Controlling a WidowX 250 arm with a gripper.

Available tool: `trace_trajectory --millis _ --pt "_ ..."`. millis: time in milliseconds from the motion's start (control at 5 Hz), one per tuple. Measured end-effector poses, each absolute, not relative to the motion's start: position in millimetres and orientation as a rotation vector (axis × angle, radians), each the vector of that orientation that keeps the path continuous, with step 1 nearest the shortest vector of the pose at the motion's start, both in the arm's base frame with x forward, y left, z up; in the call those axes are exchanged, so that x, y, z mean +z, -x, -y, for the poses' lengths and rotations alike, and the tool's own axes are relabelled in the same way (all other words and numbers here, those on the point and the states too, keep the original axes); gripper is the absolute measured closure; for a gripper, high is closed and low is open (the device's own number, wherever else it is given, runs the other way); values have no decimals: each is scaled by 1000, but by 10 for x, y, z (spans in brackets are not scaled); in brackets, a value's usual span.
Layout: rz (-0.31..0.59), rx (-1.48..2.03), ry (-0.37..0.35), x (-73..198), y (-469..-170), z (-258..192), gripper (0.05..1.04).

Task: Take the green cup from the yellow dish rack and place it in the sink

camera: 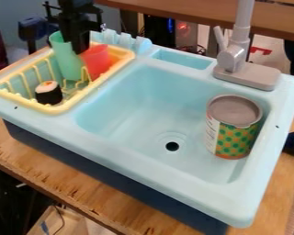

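Black pincer (81,48) hangs over the yellow dish rack (54,109), between a tall, roughly upright green cup (64,59) at view left and a red cup (97,62) at right; whether it is spread or pinching, I cannot tell; toy sushi (49,94) lies nearer the camera; a can (235,137) with a dotted label stands in the sink (125,110).

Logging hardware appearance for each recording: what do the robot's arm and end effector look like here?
The visible part of the arm is black and blocky, with thin black pieces jutting out at its sides. The end effector is also black, narrower and angular. I can't make out any cables or markings on either.
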State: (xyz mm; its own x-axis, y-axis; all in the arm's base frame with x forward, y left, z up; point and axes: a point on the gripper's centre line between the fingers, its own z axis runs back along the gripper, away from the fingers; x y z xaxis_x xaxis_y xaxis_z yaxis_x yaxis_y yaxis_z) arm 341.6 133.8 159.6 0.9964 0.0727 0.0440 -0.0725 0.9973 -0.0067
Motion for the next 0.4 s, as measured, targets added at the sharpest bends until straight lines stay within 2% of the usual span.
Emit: trace_trajectory --millis 400 --pt "139 77 -23 2027 -3348 -1176 998"
